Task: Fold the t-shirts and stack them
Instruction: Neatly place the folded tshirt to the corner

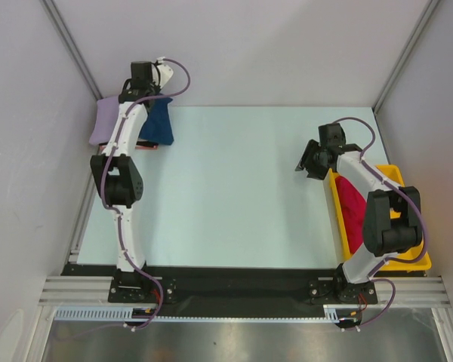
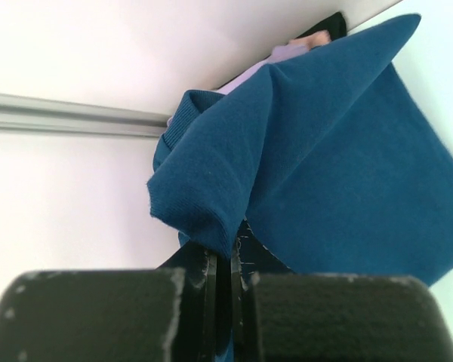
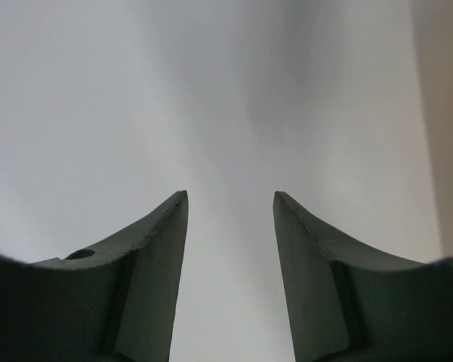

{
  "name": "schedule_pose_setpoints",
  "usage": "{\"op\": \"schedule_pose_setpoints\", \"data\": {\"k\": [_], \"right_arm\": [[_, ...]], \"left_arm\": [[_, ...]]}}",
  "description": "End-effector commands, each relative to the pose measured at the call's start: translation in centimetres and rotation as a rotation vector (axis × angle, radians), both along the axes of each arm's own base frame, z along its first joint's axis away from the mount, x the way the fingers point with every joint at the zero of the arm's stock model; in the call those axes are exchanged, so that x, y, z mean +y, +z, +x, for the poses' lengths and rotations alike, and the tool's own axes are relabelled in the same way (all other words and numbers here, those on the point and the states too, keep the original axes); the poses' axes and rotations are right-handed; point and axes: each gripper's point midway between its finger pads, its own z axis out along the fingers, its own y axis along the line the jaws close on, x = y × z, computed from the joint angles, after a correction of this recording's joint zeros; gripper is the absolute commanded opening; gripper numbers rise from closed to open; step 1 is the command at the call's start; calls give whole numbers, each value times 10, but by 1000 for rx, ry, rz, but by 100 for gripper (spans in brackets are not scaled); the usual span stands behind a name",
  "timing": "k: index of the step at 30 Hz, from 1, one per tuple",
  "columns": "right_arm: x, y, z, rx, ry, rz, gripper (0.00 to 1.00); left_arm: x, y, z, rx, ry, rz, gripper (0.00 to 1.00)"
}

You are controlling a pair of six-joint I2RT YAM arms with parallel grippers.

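Navy shirt (image 2: 325,166): it hung bunched at the far-left corner of the desk (image 1: 234,188), with a ribbed hem drooping in front in the left wrist view.
Lavender shirt (image 1: 104,121): it lay at the far-left edge by the wall, just beside the navy shirt and partly behind it.
Crimson shirt (image 1: 352,204): it lay crumpled inside the tray (image 1: 408,260) at the desk's right edge.
Left gripper (image 2: 225,260): it was pressed almost closed, pinching a fold of the navy shirt between its fingers.
Right gripper (image 3: 230,204): its fingers were half open with nothing between them, over bare desk just left of the tray's far end.
Left arm: it was stretched out toward the far-left corner.
Right arm: it was bent, with its elbow above the tray.
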Motion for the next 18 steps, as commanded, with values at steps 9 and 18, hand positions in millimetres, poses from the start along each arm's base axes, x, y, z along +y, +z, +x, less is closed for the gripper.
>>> {"op": "schedule_pose_setpoints", "data": {"k": [9,18], "right_arm": [[-8,19,3,-49,-3,-21,54],[-9,20,5,-43,2,-30,54]], "left_arm": [[68,106,-9,-249,75,57,0],[93,98,6,-277,95,77,1]]}}
